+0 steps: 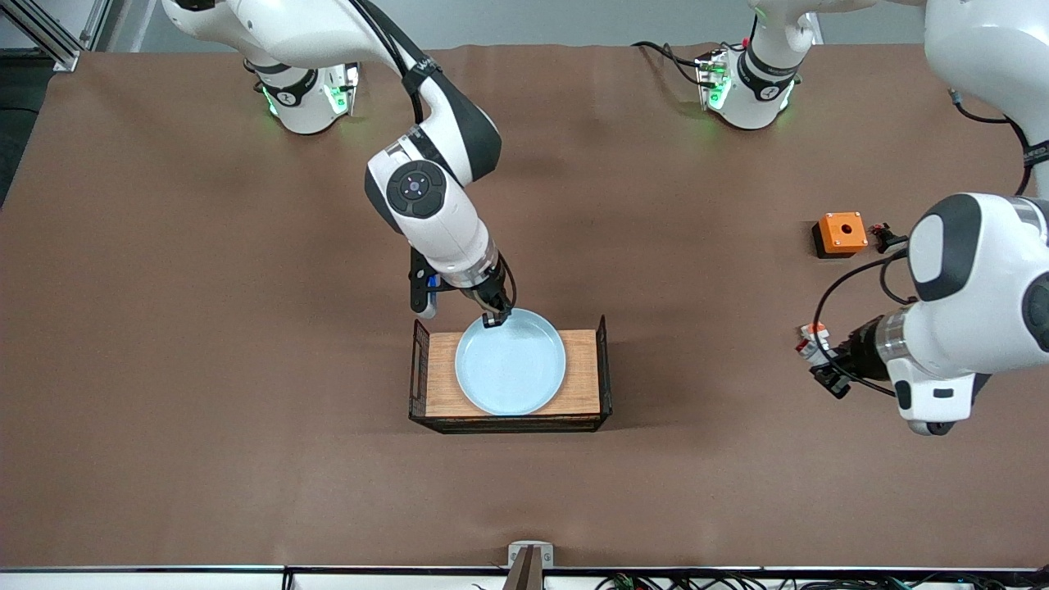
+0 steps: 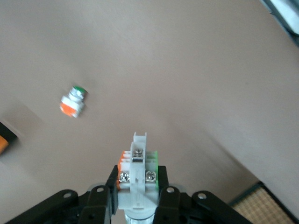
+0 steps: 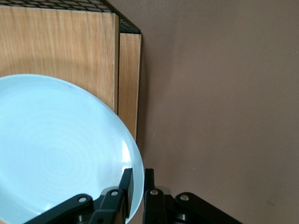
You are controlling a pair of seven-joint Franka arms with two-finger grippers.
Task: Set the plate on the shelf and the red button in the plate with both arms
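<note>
Closest to the front camera sits the wooden tray, with the plate lying on it. On the plate's rim, the right gripper is opening its jaws around the edge. At the left arm's end of the surface, the left gripper holds the red button up in the air.

Left wrist view: jaws squeeze the red button; a small white block lies on the surface.

Right wrist view: jaws open around the plate's rim over the tray.
</note>
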